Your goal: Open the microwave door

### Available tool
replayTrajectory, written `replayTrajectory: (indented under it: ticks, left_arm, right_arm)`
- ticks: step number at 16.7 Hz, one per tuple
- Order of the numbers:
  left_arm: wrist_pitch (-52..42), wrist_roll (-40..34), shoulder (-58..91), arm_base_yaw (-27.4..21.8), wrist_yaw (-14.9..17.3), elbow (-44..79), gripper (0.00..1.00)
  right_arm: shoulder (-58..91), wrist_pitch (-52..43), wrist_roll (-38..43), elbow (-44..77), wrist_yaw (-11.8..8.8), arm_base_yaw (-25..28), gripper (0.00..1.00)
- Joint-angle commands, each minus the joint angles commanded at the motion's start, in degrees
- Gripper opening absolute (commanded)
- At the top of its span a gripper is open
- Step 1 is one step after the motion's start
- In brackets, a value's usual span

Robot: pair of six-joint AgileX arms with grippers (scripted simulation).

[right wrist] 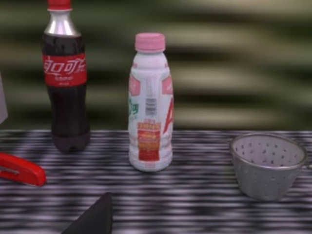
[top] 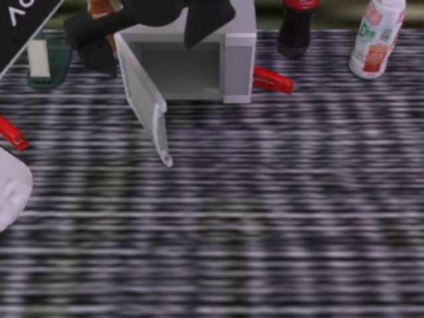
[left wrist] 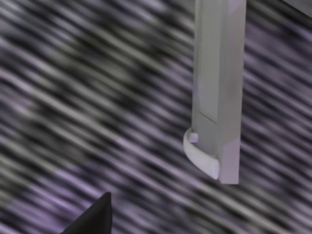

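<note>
The light grey microwave [top: 238, 59] stands at the table's back middle. The microwave door [top: 142, 93] is swung out to the left and front, so the cavity shows. Its curved handle [top: 162, 139] points at the table's front and nothing holds it. My left gripper [top: 149, 46] hovers high over the oven, open, its dark fingers spread to either side of the cavity. From the left wrist I look down on the door's edge [left wrist: 217, 73] and the free handle [left wrist: 200, 158], with one fingertip [left wrist: 95, 217] off to the side. My right gripper is out of the top view; one fingertip [right wrist: 95, 217] shows in its wrist view.
A cola bottle [top: 296, 26] and a white, pink-capped bottle [top: 376, 36] stand at the back right. A red stapler [top: 273, 81] lies beside the oven. A metal strainer cup [right wrist: 267, 165] sits farther right. A green-and-white object [top: 45, 61], a red item [top: 12, 134] and a white object [top: 10, 189] line the left side.
</note>
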Motion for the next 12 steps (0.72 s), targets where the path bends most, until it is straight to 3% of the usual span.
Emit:
replayTrajectory:
  ticks: [7, 12]
  left_arm:
    - [0.6, -0.1, -0.2, 0.3, -0.1, -0.6, 1.00]
    - [10.8, 1.4, -2.5, 1.7, 0.0, -13.0, 1.00]
  right_arm:
    - [0.0, 0.0, 0.0, 0.0, 0.0, 0.0, 1.00]
    - [0.0, 0.0, 0.0, 0.0, 0.0, 0.0, 1.00]
